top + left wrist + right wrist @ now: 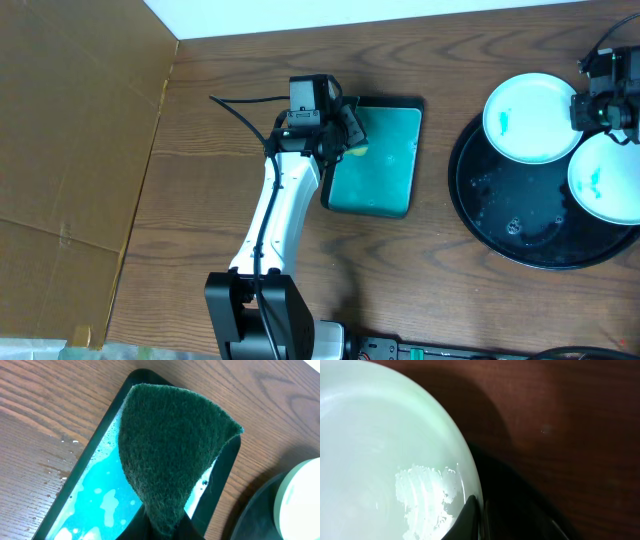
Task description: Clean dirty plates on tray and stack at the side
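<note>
green scouring pad (pixel 170 455) hung pinched in your left gripper (pixel 162 531) over the rectangular teal tray (pixel 95 487); your right gripper (pixel 479 521), jaws nearly together, nipped the rim of the round white plate (pixel 375 445).

Robot test bench in a lab. A cardboard panel (pixel 70 130) screens the frame's left. A loose black cable (pixel 240 119) crosses the wood-grain table (pixel 200 210).

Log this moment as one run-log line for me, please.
left gripper: shut on green scouring pad at teal tray | right gripper: at plate rim, grasp unclear | black tray: two dirty plates
</note>
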Robot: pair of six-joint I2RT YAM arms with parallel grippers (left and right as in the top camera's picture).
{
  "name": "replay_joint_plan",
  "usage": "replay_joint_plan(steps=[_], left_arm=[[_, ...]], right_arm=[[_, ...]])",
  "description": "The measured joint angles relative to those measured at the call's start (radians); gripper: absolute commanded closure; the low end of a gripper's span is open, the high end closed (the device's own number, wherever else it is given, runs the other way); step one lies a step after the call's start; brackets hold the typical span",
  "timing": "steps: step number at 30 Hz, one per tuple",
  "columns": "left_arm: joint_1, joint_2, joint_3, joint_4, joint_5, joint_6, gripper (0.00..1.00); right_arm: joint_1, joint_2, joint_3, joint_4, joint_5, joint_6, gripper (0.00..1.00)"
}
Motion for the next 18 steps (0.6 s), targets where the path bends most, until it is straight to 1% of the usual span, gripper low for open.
replay_joint_plan(steps=[5,8,12,16,18], left_arm=[[-0.024,0.000,0.000,0.000,0.035,0.008,0.93],[-0.073,0.000,0.000,0.000,0.058,0.013,0.93],[-0.159,0.000,0.000,0.009,0.077,0.015,0.93],[-0.238,0.002,0.000,0.031,0.084,0.009,0.93],[-0.273,0.010,0.000,0.053,0.084,0.004,0.93]], right_arm=[[0.025,-0.037,0.000,-0.062,-0.011,0.035,0.99],[0.050,-0.078,0.000,-0.123,-0.026,0.063,0.99],[0.078,-0.117,0.000,-0.245,-0.039,0.103,0.99],[0.088,-0.120,-0.001,-0.392,-0.047,0.129,0.99],[0.087,-0.120,-0.001,-0.440,-0.046,0.133,0.99]])
